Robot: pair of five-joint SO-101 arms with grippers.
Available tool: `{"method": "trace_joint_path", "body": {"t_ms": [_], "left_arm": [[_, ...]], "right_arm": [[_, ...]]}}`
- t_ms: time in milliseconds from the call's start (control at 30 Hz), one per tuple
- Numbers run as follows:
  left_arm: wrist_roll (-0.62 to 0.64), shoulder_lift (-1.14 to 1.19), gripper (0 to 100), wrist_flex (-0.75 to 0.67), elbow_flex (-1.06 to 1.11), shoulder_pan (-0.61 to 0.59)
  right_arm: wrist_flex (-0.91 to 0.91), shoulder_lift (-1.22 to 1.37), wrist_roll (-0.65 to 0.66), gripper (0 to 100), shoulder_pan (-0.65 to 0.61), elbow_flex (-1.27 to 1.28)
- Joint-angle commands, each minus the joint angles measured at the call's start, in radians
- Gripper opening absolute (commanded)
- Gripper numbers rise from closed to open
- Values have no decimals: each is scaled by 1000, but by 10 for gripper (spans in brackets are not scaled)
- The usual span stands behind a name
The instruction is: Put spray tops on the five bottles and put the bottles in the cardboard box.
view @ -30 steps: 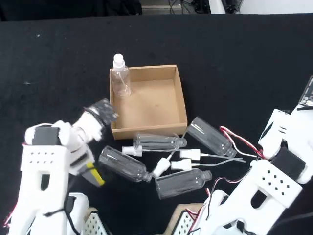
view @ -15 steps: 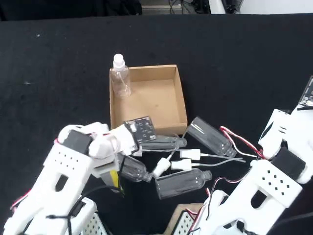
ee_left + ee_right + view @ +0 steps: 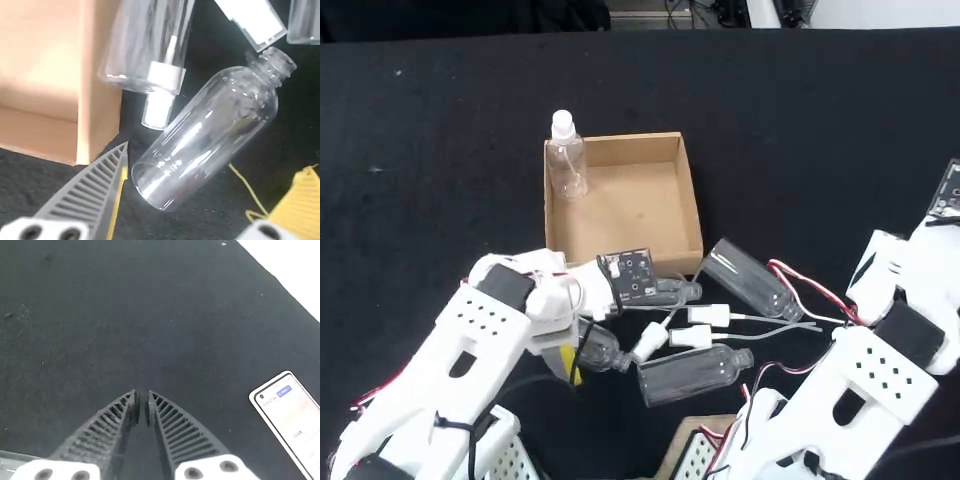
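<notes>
The left arm (image 3: 490, 330) has swung rightward across the black counter (image 3: 440, 150) to the near-left corner of the brown cardboard box (image 3: 692, 200). The left gripper (image 3: 210, 165) now has its spread fingers (image 3: 100, 185) straddling the clear uncapped plastic bottle (image 3: 210, 130) lying there.

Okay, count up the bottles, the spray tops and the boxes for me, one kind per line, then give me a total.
Bottles: 5
Spray tops: 5 (4 loose, 1 fitted)
Box: 1
Total: 11
</notes>
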Motion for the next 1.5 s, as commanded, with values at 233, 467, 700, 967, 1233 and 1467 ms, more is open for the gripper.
{"method": "trace_joint_path", "body": {"t_ms": [233, 467, 700, 967, 1233, 1467], "left_arm": [[14, 2, 428, -141, 90, 10], [14, 6, 428, -147, 99, 28], [14, 133, 428, -233, 134, -19], [14, 66, 427, -120, 131, -16], [12, -100, 427, -9, 208, -16], [17, -204, 245, -9, 325, 71]], "right_arm": [[9, -1, 6, 15, -6, -5], [9, -1, 5, 15, -6, -5], [9, -1, 5, 15, -9, -5], [8, -1, 3, 15, -12, -5], [5, -1, -2, 15, -12, -5], [5, -1, -2, 15, -12, -7]]}}
